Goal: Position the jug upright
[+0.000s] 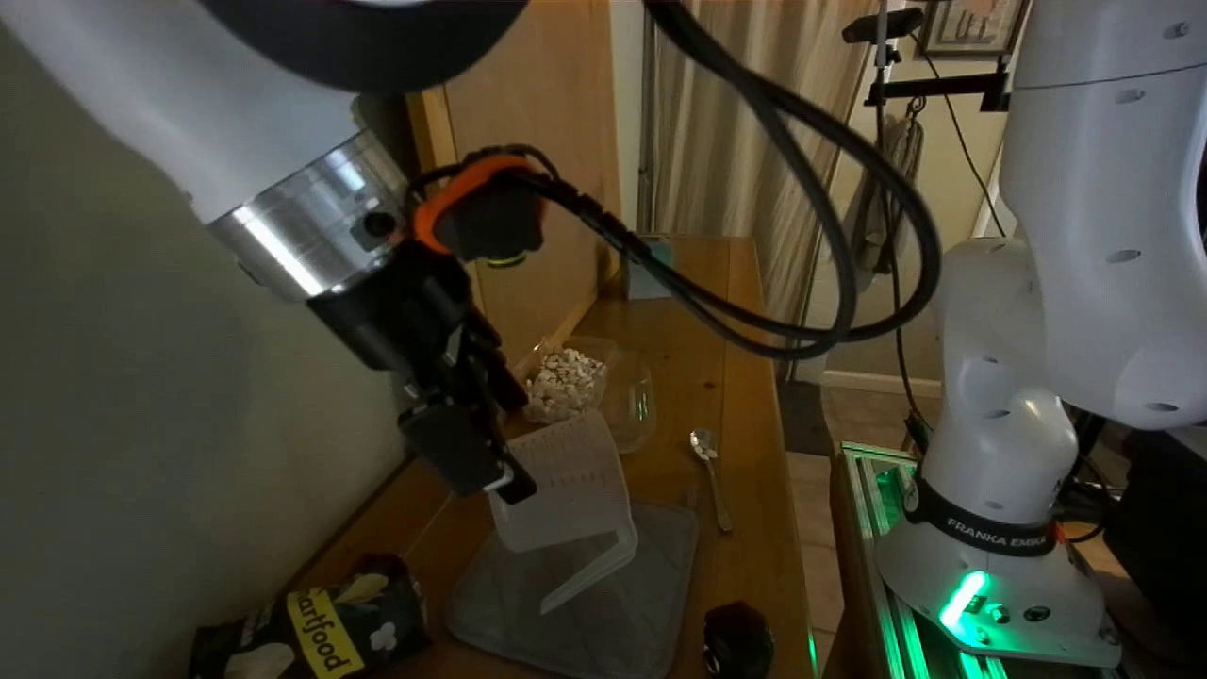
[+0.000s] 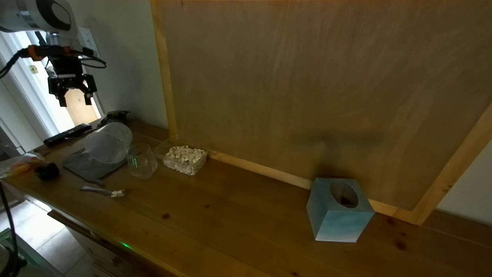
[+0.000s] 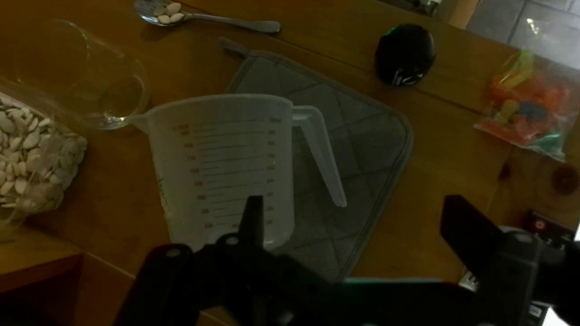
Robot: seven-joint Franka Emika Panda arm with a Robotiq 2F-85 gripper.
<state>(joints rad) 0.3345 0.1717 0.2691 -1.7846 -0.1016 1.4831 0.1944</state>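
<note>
The jug is a translucent white plastic measuring jug with red markings. It lies on its side on a grey quilted pad (image 1: 665,566) and shows in both exterior views (image 1: 566,486) (image 2: 109,142). In the wrist view the jug (image 3: 222,158) has its open rim toward the top, its spout at the left and its handle (image 3: 321,154) at the right over the pad. My gripper (image 2: 75,103) is open and empty, well above the jug and apart from it. In the wrist view its fingers (image 3: 353,201) are wide apart; the left finger covers part of the jug's base.
A clear glass (image 2: 142,161) and a tub of seeds (image 2: 184,158) stand close to the jug's spout side. A spoon (image 3: 231,21), a black round object (image 3: 404,55), a candy bag (image 3: 530,104), a black snack bag (image 1: 321,622), a remote (image 2: 69,134) and a tissue box (image 2: 340,215) are also there.
</note>
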